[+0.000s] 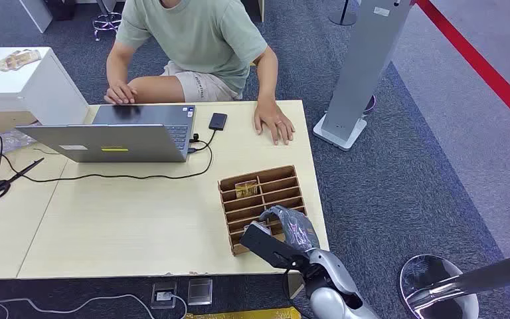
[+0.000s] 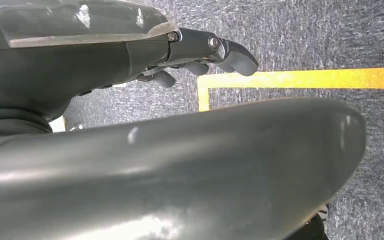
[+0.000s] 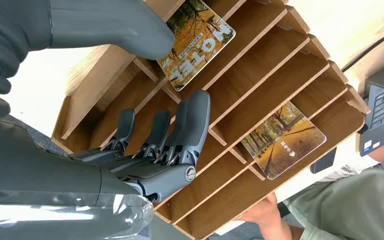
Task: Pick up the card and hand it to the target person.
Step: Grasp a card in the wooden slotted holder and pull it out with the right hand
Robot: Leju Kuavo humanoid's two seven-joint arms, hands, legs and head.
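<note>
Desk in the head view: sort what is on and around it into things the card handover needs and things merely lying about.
Needed: wooden card rack; card near the thumb; second card; right hand over the rack; seated person.

Lying about: laptop; scissors; small black device; black cable.

Right hand (image 3: pixel 165 145) reaches forward, fingers apart; left hand (image 2: pixel 200 55) hangs, open.

Open laptop (image 1: pixel 116 136), black scissors (image 1: pixel 8 180), small black device on pale table (image 1: pixel 119 226).
</note>
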